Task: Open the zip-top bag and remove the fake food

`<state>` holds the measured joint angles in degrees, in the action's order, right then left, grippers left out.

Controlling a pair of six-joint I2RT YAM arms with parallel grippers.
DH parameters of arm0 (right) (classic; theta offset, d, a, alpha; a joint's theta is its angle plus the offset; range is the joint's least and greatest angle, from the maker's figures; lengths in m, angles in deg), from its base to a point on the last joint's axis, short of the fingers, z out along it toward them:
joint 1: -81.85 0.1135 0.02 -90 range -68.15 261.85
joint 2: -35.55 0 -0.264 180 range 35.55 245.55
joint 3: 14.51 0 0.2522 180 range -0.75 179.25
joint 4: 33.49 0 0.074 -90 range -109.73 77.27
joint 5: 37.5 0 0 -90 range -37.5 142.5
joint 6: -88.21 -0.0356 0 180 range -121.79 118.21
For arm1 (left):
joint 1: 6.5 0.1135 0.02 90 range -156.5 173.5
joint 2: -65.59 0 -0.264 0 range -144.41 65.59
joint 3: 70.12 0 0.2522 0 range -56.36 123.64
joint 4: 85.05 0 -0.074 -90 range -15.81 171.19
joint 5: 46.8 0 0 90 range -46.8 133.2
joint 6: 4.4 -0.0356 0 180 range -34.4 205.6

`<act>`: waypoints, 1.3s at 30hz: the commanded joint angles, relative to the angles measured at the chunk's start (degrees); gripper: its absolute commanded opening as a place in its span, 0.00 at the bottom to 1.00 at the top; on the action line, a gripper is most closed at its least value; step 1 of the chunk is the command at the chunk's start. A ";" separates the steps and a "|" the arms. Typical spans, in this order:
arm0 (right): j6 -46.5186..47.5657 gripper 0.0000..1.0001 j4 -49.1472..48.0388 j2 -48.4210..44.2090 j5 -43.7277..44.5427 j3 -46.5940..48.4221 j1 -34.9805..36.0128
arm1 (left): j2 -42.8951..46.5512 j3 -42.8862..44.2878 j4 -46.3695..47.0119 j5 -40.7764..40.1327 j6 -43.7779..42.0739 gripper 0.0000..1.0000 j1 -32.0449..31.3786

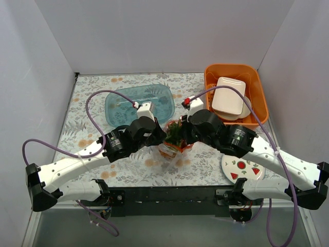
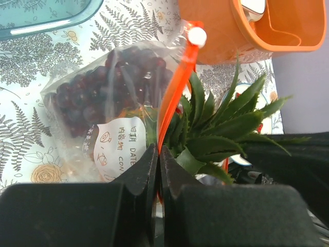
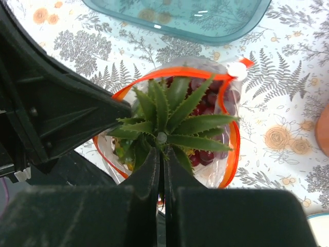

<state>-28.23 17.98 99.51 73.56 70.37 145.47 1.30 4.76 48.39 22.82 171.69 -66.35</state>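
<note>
Fern-print tablecloth (image 1: 92, 103) covers the table inside a plain white enclosure. At its centre, between my two arms, is one zip-top bag (image 1: 172, 150), and my left gripper holds one side of its mouth.

My left gripper (image 2: 158, 154) has its fingers pressed together on the orange-red zip strip (image 2: 175, 87). The strip runs up and away from the fingertips to one white slider (image 2: 197, 37). The clear body of the bag lies to the left of the strip, resting on the cloth, and carries one white printed label (image 2: 121, 141).

My right gripper (image 3: 160, 157) is likewise clamped, on the pineapple's green leaves. In the right wrist view the zip strip spreads into an open loop beyond the fingertips.

Fake food, counted:
- One pineapple (image 3: 169, 123), its green leaves poking out through the open mouth between my right fingertips.
- One mass of dark purple grapes (image 2: 118, 77), inside the bag; I cannot tell how many bunches.

Other things, counted:
- One teal tray (image 1: 115, 110), behind the bag on the left.
- One orange bin (image 1: 259, 98), at the right rear, holding at least two white dishes (image 1: 230, 95).
- One watermelon-printed plate (image 1: 241, 167), partly under my right arm.
</note>
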 commanded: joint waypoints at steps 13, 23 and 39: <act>3.50 0.01 -8.18 0.99 -6.99 3.24 -11.67 | 5.84 -4.08 -4.81 2.37 1.01 0.00 0.00; 2.53 0.01 -5.73 -1.12 -14.55 8.51 -8.60 | 2.77 -3.38 -8.51 -7.04 8.75 0.00 2.80; 5.08 0.01 -3.79 -3.14 -25.10 8.08 -6.58 | 0.84 -3.55 -2.36 -0.98 6.02 0.00 10.11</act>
<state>-24.80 17.55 97.98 55.13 74.96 137.90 2.79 0.76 45.07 21.64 178.64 -57.19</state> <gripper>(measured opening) 0.044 0.015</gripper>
